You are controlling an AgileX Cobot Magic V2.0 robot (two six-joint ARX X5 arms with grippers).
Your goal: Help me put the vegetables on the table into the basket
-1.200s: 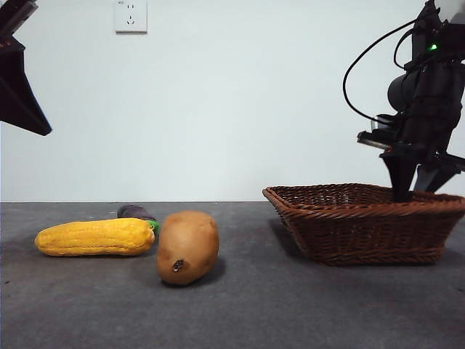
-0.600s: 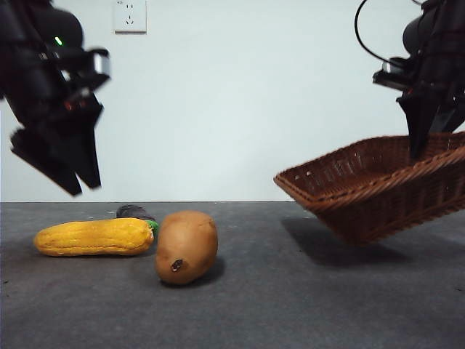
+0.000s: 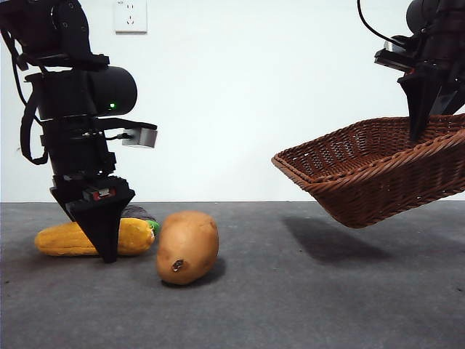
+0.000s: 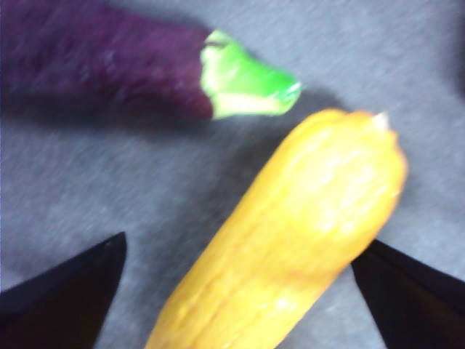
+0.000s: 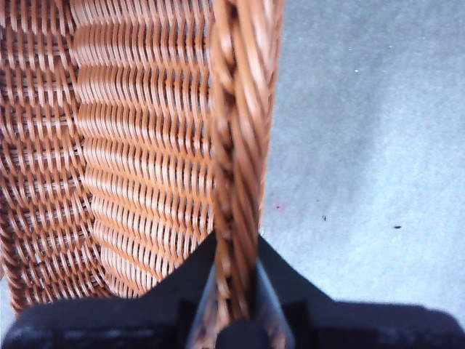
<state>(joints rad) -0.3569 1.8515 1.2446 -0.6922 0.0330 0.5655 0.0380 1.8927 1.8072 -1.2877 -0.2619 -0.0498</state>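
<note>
On the table's left lies the yellow corn cob [image 3: 134,235] [image 4: 290,247], and my left gripper [image 3: 104,243] [image 4: 240,291] has come down over it, open, one jaw on each side of the cob. Behind the corn lies the dark-purple eggplant [image 3: 138,212] [image 4: 94,65] with its green end. The brown potato [image 3: 187,246] rests just right of the corn, dark spot facing front. My right gripper [image 3: 420,127] [image 5: 236,291] is shut on the rim of the wicker basket [image 3: 370,178] [image 5: 131,145], holding it tilted in the air at the right.
The dark grey table [image 3: 290,305] stretches between the potato and the lifted basket, with the basket's shadow [image 3: 327,240] on it. A white wall with a socket [image 3: 131,16] stands behind.
My left arm dropped from high on the left down onto the corn. The basket, resting on the table a second ago, was lifted and tilted and now hangs slightly higher.
</note>
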